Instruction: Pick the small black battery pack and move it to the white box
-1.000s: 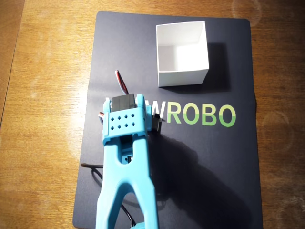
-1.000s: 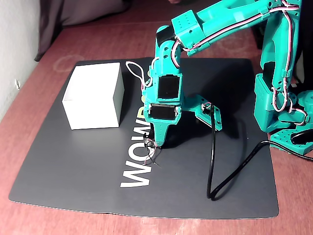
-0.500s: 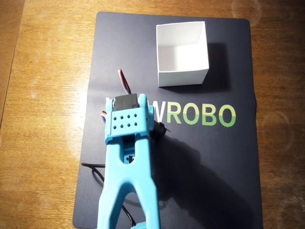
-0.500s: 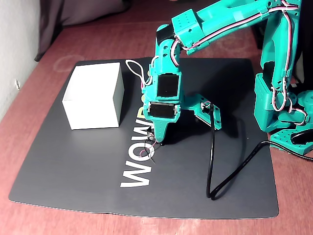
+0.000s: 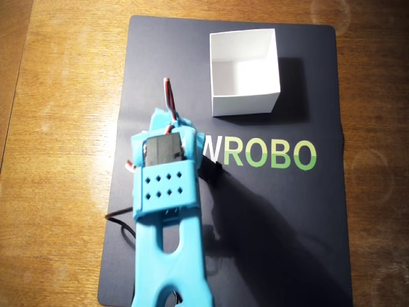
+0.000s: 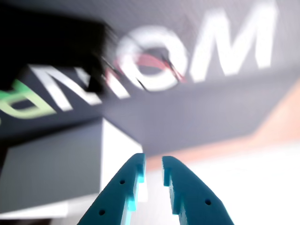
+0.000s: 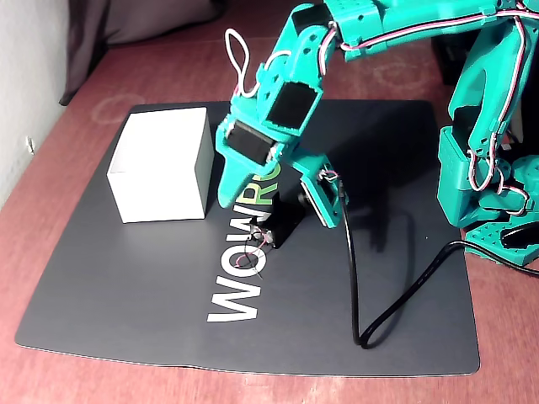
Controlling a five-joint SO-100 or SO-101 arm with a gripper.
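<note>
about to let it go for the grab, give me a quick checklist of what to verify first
1. Battery pack lies on the black mat, with red wires: ok.
2. White box is open-topped and looks empty in the overhead view: ok.
3. Gripper holds nothing; the wrist view shows only a narrow gap between the jaws: ok.
4. That gap looks too narrow for the pack: not ok.
5. Gripper lined up over the pack: cannot tell, since the arm hides it from above.
6. Black cable trails across the mat beside the pack: cannot tell whether it will snag.
</note>
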